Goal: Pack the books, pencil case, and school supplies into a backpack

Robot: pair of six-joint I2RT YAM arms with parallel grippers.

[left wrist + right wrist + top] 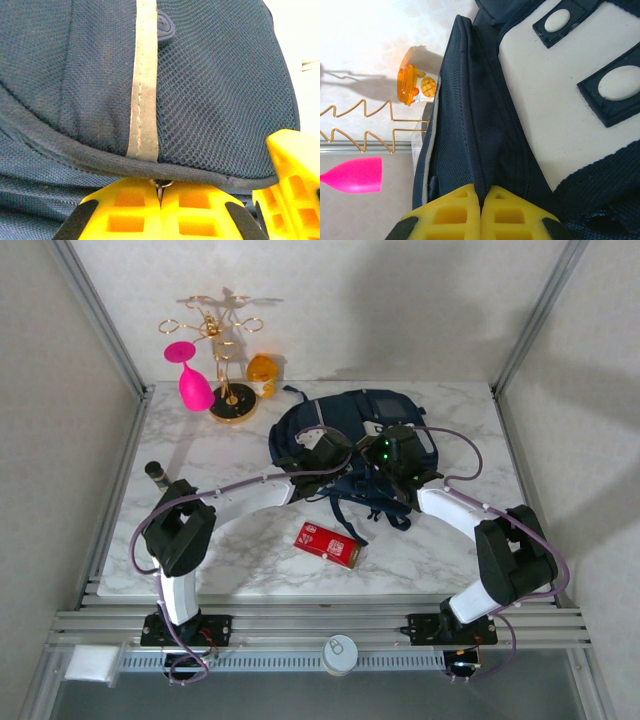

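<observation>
The navy backpack (350, 425) lies at the back middle of the table, with both arms reaching onto its near side. My left gripper (161, 184) is shut on a small metal zipper ring under the backpack's dark piped seam (75, 155), below the pale stripe (145, 75). In the top view the left gripper (333, 454) sits just left of the right gripper (373, 462). My right gripper (481, 190) is shut on a fold of the navy fabric (480, 145) beside a white patch (555, 100). The flat red box (326, 544) of school supplies lies near the front. The books and pencil case are out of view.
A short black cylinder (157, 473) stands at the left by the left arm. At the back left are a gold wire rack (225, 350), a pink glass (190, 380) and an orange cup (262, 370). The backpack's dark straps (350, 510) trail toward the red box.
</observation>
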